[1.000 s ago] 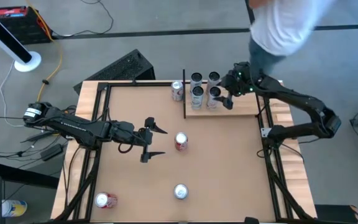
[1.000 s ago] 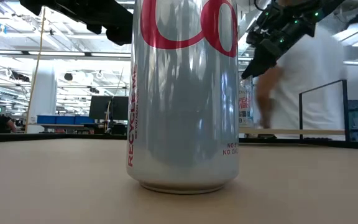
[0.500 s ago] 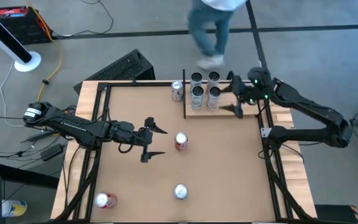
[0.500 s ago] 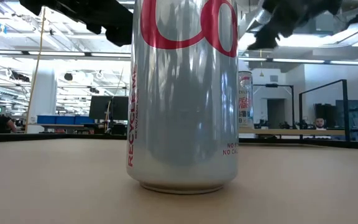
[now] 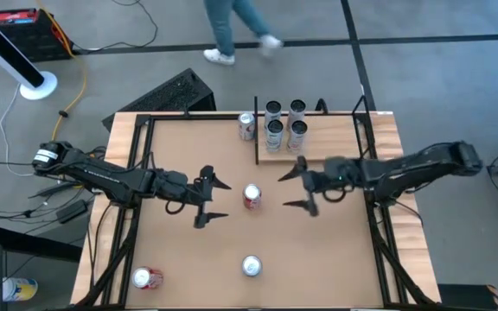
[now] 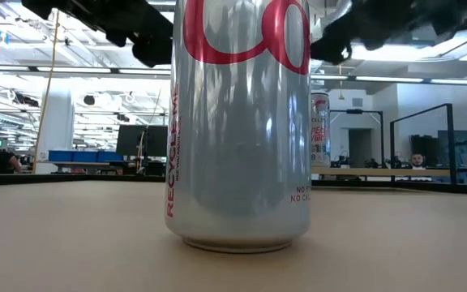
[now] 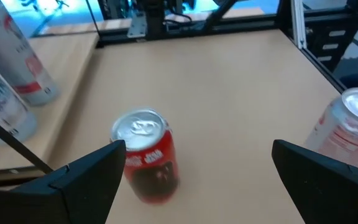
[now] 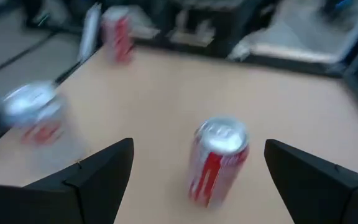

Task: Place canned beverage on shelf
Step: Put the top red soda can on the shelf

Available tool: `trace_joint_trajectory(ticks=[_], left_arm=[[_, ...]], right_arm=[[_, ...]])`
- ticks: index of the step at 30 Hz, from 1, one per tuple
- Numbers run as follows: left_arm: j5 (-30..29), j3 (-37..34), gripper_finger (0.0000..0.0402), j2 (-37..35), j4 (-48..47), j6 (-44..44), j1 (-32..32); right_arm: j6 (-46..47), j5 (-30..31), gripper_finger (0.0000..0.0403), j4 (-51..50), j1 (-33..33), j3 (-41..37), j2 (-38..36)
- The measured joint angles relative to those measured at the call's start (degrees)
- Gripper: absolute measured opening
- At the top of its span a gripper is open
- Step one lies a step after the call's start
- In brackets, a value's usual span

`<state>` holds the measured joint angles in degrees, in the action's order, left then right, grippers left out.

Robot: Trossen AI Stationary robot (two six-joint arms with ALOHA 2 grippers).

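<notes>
High view: red can btwn both spread end effectors, left, right; untouched.

High view: overhead, straight down, whole table and both arms in frame. Low view: at tabletop level, facing across into the room, very close to a silver can that fills mid-frame. Left and right wrist views: each looks forward between its own fingers, from opposite sides, both onto the central red can, also seen from overhead.
</notes>
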<state>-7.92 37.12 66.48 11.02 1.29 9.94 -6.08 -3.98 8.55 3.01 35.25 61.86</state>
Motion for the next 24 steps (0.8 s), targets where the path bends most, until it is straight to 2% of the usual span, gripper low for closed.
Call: trace_joint_trajectory(ticks=[4,8,11,16,24], left_arm=[[0.1,0.0,0.0389,0.0,-1.5,-0.6,0.7],[-0.2,0.0,0.0389,0.0,-1.0,-0.5,0.8],[-0.4,0.0,0.0389,0.0,-0.9,-0.5,0.8],[-0.4,0.0,0.0389,0.0,-0.8,-0.6,0.8],[-0.4,0.0,0.0389,0.0,-1.1,0.1,0.8]], right_arm=[[4.5,7.9,0.0384,23.4,3.6,-6.6,7.3],[7.5,8.4,0.0384,35.0,4.6,-6.6,15.7],[9.0,9.7,0.0384,38.4,4.3,-4.6,21.8],[7.9,15.4,0.0384,39.2,3.0,-0.6,29.3],[8.1,13.8,0.0384,39.2,1.7,2.6,35.3]])
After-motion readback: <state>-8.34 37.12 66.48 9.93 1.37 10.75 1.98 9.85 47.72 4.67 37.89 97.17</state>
